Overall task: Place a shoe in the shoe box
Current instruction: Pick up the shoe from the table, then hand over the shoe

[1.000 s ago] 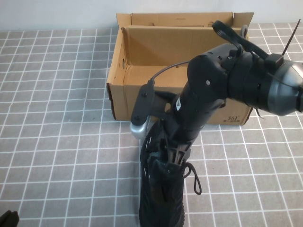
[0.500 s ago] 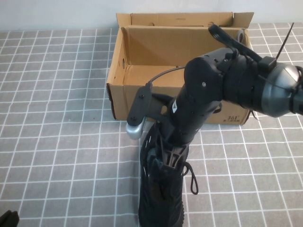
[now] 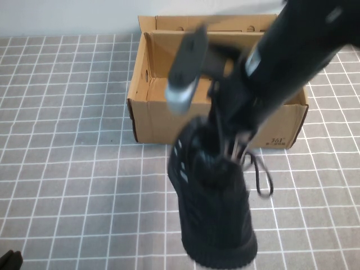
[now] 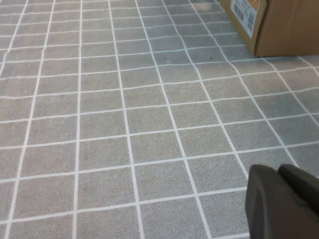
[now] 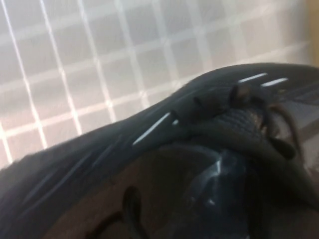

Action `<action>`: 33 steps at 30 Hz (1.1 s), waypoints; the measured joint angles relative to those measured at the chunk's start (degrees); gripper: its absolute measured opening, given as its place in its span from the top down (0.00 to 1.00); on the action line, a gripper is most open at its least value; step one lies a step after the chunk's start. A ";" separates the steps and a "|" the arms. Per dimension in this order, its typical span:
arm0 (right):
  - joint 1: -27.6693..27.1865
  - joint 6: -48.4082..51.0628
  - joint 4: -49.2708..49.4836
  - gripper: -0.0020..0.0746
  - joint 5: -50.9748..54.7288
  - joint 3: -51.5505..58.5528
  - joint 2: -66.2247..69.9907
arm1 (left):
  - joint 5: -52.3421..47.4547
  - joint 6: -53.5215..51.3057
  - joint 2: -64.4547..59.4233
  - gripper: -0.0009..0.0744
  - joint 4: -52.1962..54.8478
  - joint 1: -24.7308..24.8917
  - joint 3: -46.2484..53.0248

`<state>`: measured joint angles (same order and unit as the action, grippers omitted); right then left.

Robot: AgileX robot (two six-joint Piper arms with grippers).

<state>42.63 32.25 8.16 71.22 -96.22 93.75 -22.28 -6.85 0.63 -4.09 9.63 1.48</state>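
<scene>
The black sneaker [image 3: 214,214] hangs off the table in front of the open brown shoe box [image 3: 163,115], toe toward the near edge, a loose lace dangling at its right. My right gripper [image 3: 228,149] is shut on the shoe's collar, just in front of the box's front wall. The right wrist view is filled by the shoe's knit upper [image 5: 99,164] with white side dashes, with the gripper [image 5: 234,184] dark among the laces. My left gripper [image 3: 8,260] is parked at the near left corner; in the left wrist view [image 4: 276,172] it is shut and empty over the tiled mat.
A grey mat with a white grid [image 3: 67,169] covers the table. The box's back flap [image 3: 214,22] stands upright. A corner of the box with a label [image 4: 289,25] shows in the left wrist view.
My right arm has risen and swung toward the box, lifting the shoe off the mat; the shoe now hangs higher and closer to the camera. The left arm has not moved.
</scene>
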 joint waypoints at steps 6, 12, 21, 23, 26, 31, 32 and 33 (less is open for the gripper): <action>0.00 0.00 -1.61 0.98 0.98 -8.35 -2.26 | 0.00 0.00 0.00 0.99 0.00 0.00 0.00; 0.00 0.63 -3.87 0.98 1.44 -10.53 -2.26 | 0.00 0.00 0.00 0.99 0.00 0.00 0.00; 0.00 -0.90 -3.64 0.98 1.80 -10.53 -2.16 | 3.33 -1.29 0.00 0.99 1.41 0.00 0.00; 0.00 -1.90 -4.05 0.98 1.94 -10.53 -2.16 | 8.07 -0.41 0.00 0.99 -0.65 0.00 0.00; 0.00 -5.08 -5.99 0.98 1.94 -10.53 -2.16 | 15.92 4.38 0.00 0.99 -8.82 0.00 0.00; -0.55 -8.64 -9.09 0.98 1.94 -10.53 -2.16 | 28.82 9.02 0.00 0.99 -18.00 0.00 0.00; -0.75 -8.73 -9.36 0.98 1.94 -10.53 -2.16 | 30.15 9.72 0.00 0.99 -18.61 0.00 0.00; -1.23 -8.88 -9.48 0.98 1.94 -10.53 -2.16 | 31.01 10.37 0.00 0.99 -19.17 0.00 0.00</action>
<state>41.40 23.38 -1.32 73.16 -106.75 91.59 8.73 3.52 0.63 -23.27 9.63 1.48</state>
